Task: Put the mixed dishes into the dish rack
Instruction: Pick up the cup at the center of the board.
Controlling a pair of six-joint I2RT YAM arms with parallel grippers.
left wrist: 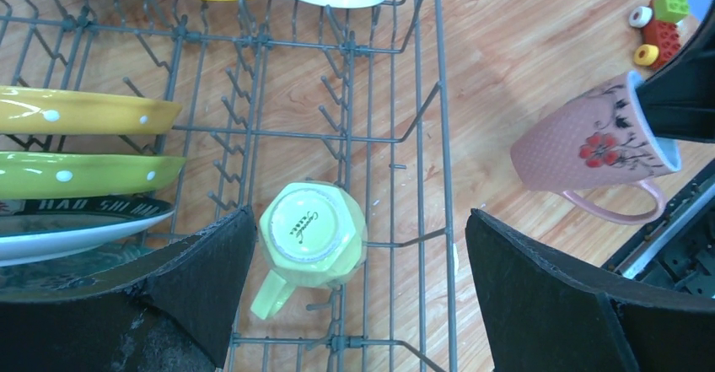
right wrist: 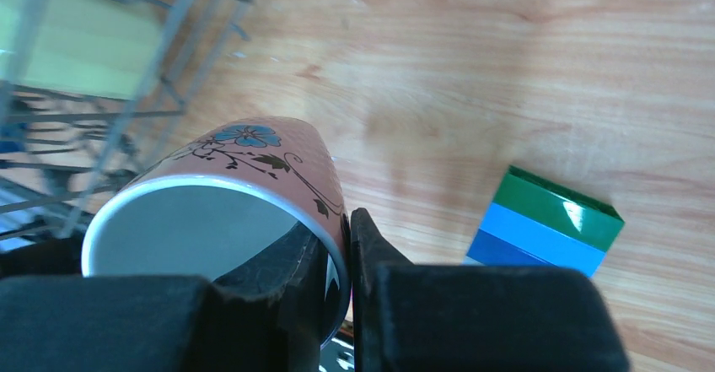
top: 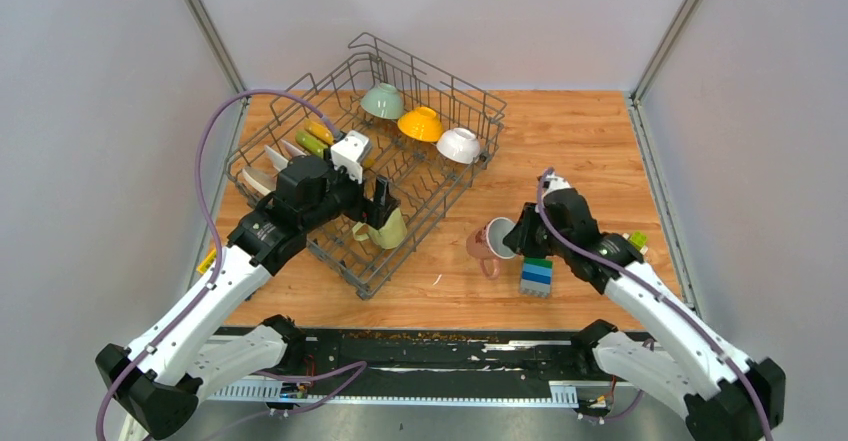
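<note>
Right gripper (right wrist: 347,250), bottom centre, pinches the pink mug (right wrist: 244,157) by its rim. Left gripper (left wrist: 358,229) gapes wide, empty, over the yellow mug (left wrist: 310,233) in the rack (left wrist: 419,94).

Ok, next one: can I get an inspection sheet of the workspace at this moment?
Surface: wooden table.
Job's things: dish rack holds standing plates, three upturned bowls and an inverted pale yellow mug; pink mug is outside the rack, tilted.
Clutter: stacked green-blue blocks; small toy pieces.
Grippers: left gripper open above the pale yellow mug; right gripper shut on the pink mug's rim.
Cables: purple cable along each arm.
Surroundings: plain pale walls on three sides.
</note>
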